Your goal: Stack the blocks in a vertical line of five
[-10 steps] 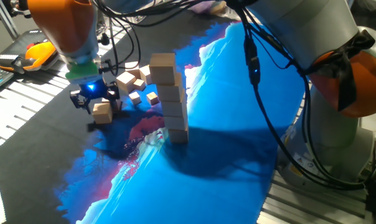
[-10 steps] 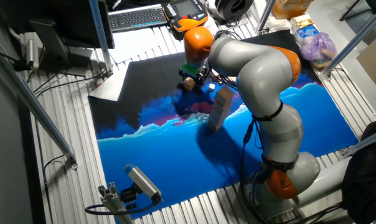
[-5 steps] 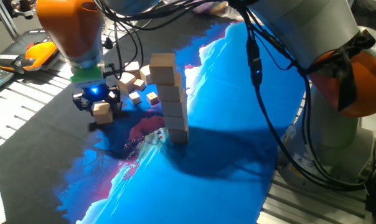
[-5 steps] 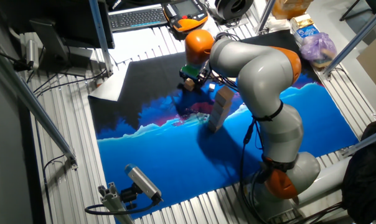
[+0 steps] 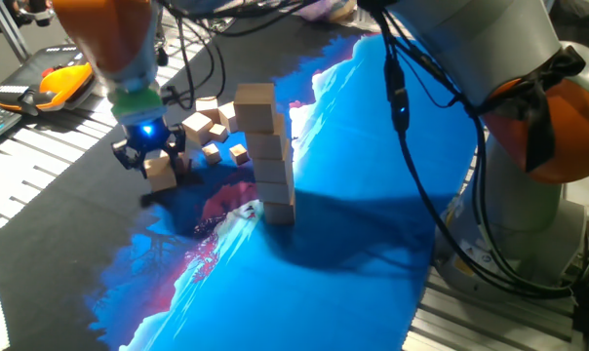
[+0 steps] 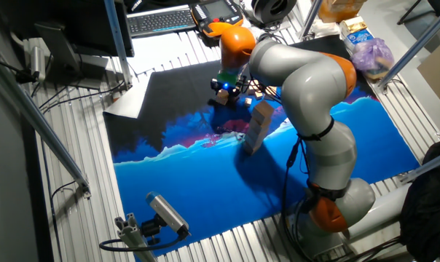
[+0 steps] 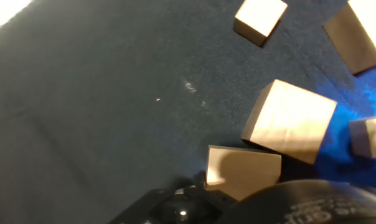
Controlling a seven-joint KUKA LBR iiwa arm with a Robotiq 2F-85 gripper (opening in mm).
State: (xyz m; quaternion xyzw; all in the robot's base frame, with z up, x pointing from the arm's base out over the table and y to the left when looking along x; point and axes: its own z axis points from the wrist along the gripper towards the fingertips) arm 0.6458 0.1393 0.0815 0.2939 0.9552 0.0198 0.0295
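Observation:
A tall, slightly leaning stack of several tan wooden blocks [image 5: 268,156] stands on the blue mat, also seen as the stack [image 6: 257,128] from the other side. To its left my gripper [image 5: 156,168] is shut on a small tan block [image 5: 160,172], held just above the black cloth. The other fixed view shows the gripper [image 6: 224,90] behind the stack. In the hand view the held block [image 7: 243,171] sits at the bottom, with a loose block [image 7: 289,121] close beside it. Several more loose blocks [image 5: 206,125] lie between the gripper and the stack.
An orange teach pendant [image 5: 58,82] and a keyboard [image 6: 158,20] lie beyond the cloth's far edge. Black cables [image 5: 400,107] hang over the mat on the right. The arm's grey and orange base [image 5: 553,136] fills the right side.
The gripper has closed on the small block. The stack and loose blocks have not moved.

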